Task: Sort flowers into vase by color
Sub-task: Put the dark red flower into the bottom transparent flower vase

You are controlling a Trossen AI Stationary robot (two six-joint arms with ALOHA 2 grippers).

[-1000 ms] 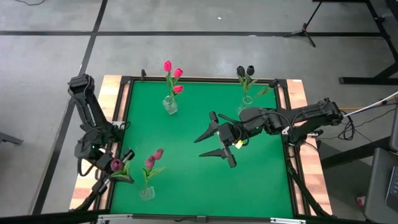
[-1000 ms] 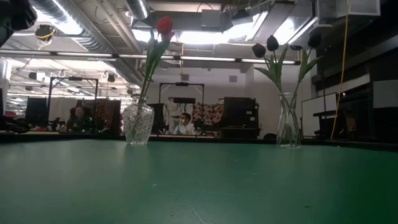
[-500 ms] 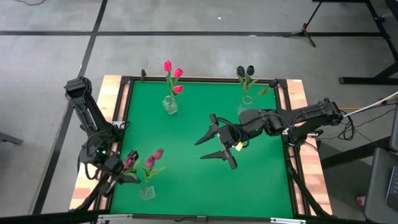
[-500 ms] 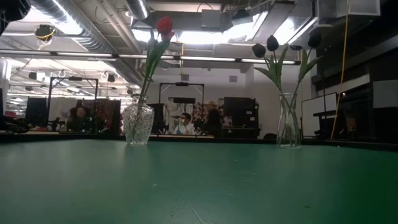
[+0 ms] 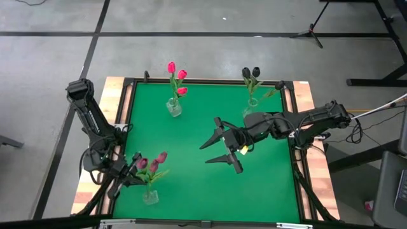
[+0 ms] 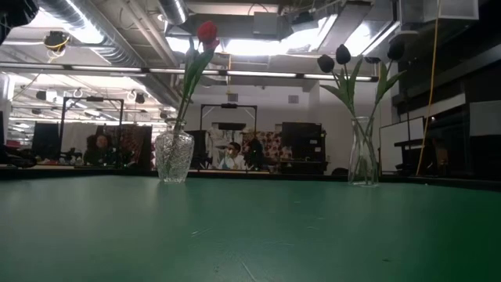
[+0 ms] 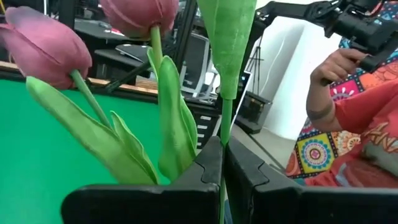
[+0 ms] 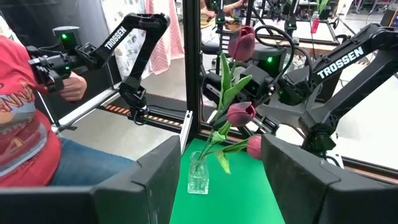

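Note:
My left gripper [image 5: 125,173] is at the near left of the green table [image 5: 210,184], shut on a maroon-pink tulip whose head [image 5: 141,163] is close to the near-left glass vase [image 5: 150,197]. That vase holds two maroon-pink tulips [image 5: 162,156], also seen in the left wrist view [image 7: 46,46]. At the far left, a vase [image 5: 173,107] holds pink-red tulips [image 5: 172,67]. A far-right vase [image 5: 252,102] holds near-black tulips [image 5: 247,72]. My right gripper [image 5: 222,147] hangs open over the middle of the table, holding nothing. My left gripper pinches the tulip's thin green stem [image 7: 222,134] between its two fingers, below a leaf [image 7: 227,37]. The fingers come in level from the table's left and lie across the stem. The tulip is lifted clear of the table, its head beside the tulips in the vase.
A person in a red shirt [image 8: 25,155] sits just beyond the table's near edge, a hand [image 7: 329,65] holding a dark device. Wooden rails [image 5: 114,102] and a black frame border the mat. Bare green mat lies between the vases and toward the near right.
My left gripper has gone toward the table's right, to the near-left vase, sinking a little and rolling, still shut on the tulip. The tulip's head has moved from the table's left rim to beside the two tulips in that vase.

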